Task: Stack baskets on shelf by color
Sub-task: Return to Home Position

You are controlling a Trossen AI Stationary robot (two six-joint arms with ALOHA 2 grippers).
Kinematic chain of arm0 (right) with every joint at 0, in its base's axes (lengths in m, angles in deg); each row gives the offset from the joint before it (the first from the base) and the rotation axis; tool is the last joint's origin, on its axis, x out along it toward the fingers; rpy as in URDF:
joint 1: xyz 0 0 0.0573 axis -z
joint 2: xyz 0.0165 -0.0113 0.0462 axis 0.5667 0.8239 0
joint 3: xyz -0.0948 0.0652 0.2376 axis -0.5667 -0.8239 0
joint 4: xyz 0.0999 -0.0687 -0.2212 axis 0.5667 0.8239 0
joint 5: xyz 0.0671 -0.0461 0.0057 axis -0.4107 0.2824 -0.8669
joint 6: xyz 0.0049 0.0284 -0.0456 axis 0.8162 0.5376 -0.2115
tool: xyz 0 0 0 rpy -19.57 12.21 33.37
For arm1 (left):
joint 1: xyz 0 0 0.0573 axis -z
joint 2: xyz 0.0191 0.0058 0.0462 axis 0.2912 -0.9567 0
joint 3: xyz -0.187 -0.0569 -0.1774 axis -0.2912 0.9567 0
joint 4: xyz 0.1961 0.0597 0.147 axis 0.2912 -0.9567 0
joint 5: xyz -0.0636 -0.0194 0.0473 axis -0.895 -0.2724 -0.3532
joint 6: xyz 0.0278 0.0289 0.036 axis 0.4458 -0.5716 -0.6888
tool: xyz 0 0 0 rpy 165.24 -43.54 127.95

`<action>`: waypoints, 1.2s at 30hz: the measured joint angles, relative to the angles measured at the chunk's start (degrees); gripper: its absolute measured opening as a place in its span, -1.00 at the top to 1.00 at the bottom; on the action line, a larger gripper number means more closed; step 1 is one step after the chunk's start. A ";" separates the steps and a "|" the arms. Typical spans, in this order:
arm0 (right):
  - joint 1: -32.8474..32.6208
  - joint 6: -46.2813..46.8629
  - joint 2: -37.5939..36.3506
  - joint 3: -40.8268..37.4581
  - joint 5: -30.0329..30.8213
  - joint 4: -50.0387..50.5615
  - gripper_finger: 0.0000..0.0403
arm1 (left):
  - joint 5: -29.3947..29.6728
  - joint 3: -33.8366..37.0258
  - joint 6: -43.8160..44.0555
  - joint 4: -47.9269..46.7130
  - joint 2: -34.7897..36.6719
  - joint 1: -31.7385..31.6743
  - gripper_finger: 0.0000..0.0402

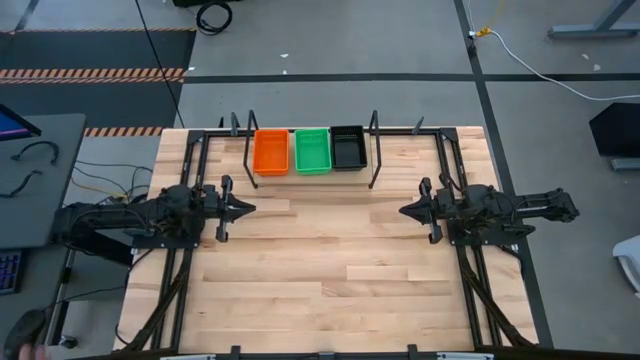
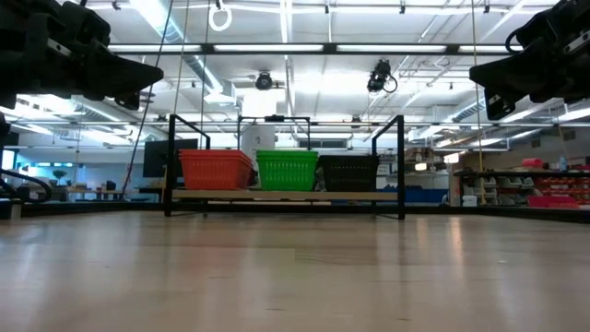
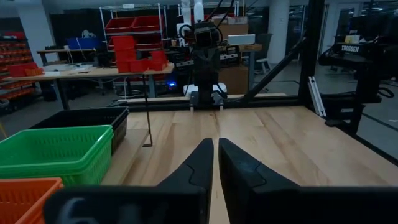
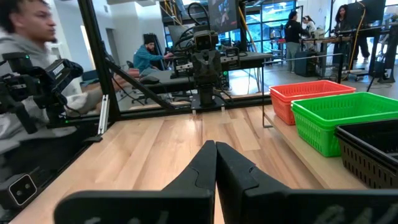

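left gripper (image 1: pixel 248 208): raised, level, fingers pressed together, empty
right gripper (image 1: pixel 405 211): mirrored, same
table (image 1: pixel 330 270): bare between them
baskets (image 1: pixel 312 150): on shelf (image 2: pixel 387 195), far edge

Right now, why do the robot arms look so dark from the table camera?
Low view: bright ceiling lights behind turn the left arm and right arm into silhouettes; the table mirrors a pale glare. High view: even light.

Counting one orange stack (image 1: pixel 271 150), one green stack (image 1: pixel 312 149), one black stack (image 1: pixel 348 146), one shelf (image 2: pixel 286 195), one left gripper (image 1: pixel 245 208), one right gripper (image 1: pixel 405 211).
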 joint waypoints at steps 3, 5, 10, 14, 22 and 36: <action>-0.01 0.00 0.00 0.00 -0.01 0.00 0.95 | 0.00 0.00 -0.01 0.00 0.01 0.02 0.85; 0.00 0.00 0.00 0.00 -0.01 -0.01 0.95 | 0.00 0.00 0.00 0.00 0.01 0.01 0.87; -0.01 0.00 0.00 0.00 -0.01 -0.01 0.95 | 0.00 0.00 -0.01 0.00 0.02 0.00 0.88; -0.02 -0.02 0.00 0.00 -0.01 0.01 0.95 | 0.00 0.00 -0.01 0.00 0.00 0.01 0.85; -0.01 0.00 0.01 0.00 -0.01 0.00 0.95 | 0.00 0.00 0.00 0.00 0.01 0.00 0.84; 0.00 -0.02 0.00 0.00 -0.01 0.00 0.95 | 0.00 0.00 0.00 0.00 0.00 0.00 0.86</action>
